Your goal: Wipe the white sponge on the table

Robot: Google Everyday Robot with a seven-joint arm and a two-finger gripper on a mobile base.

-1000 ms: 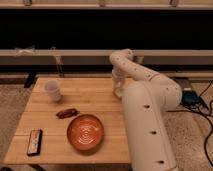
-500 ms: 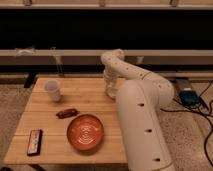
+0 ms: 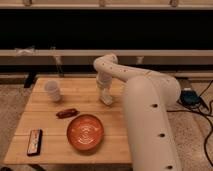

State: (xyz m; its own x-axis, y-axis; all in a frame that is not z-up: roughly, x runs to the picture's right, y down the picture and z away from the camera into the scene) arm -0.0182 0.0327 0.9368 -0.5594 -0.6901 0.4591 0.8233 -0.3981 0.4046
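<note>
The claw (image 3: pixel 105 93) hangs low over the table's (image 3: pixel 47 122) far middle at the white sponge (image 3: pixel 107 100), grip impossible to tell; the soft, light, squashy sponge probably wants pinching across its sides.

Matt wooden plank table (image 3: pixel 80 95), glossy bowl (image 3: pixel 85 132), smooth plastic-looking tool (image 3: pixel 106 97) low over the table's far side

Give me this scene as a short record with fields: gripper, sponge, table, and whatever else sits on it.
table: light wooden plank top
gripper: low at the table's far middle
white sponge: apparently the pale block at the gripper's tip, on the table
white cup: upright, far left
red-brown object: lying in front of the white cup
orange bowl: near middle
black device: near left corner
</note>
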